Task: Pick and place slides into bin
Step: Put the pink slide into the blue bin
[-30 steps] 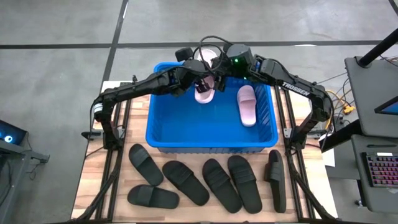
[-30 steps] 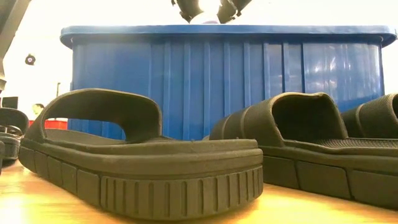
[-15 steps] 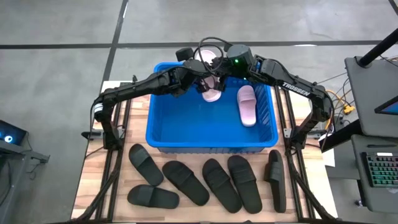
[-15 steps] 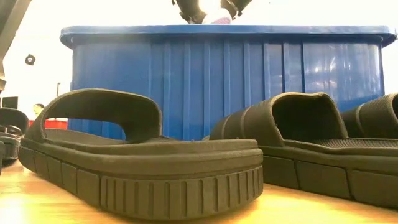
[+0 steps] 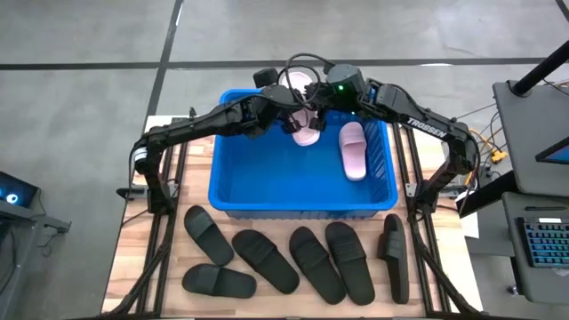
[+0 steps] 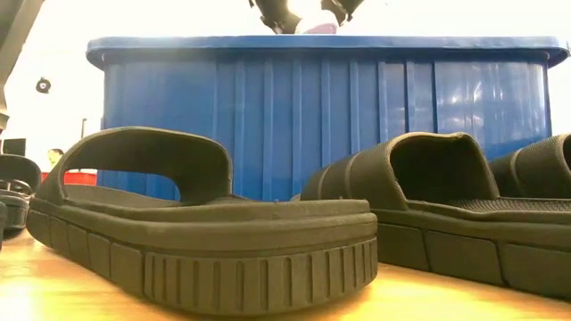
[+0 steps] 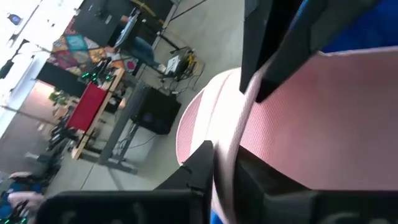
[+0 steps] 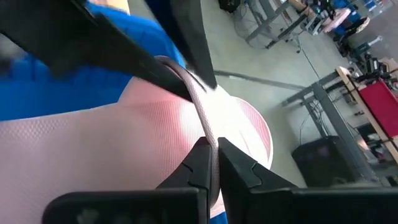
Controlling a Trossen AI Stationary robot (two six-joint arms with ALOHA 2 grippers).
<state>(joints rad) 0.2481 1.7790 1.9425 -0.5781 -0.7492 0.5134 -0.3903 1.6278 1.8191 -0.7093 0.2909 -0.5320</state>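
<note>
Large rectangular bright blue plastic bin [image 5: 233,191] sits mid-table with one pale pink rubber slide [image 5: 354,149] flat inside along its right wall; six matte black rubber slides [image 5: 313,260] lie in a row on the wooden tabletop [image 5: 133,267] in front. Over the bin's far rim, the left gripper [image 5: 293,120] and right gripper [image 5: 313,114] meet on a second pale pink slide [image 5: 308,135] held above the bin. Both grippers' fingers are pinched on its edge.

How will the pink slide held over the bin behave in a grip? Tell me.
Pink slide: probably light, since two thin pinches hold it aloft. Its strap looks thin between the right gripper fingers, so likely bendy. The textured footbed may resist slipping.
</note>
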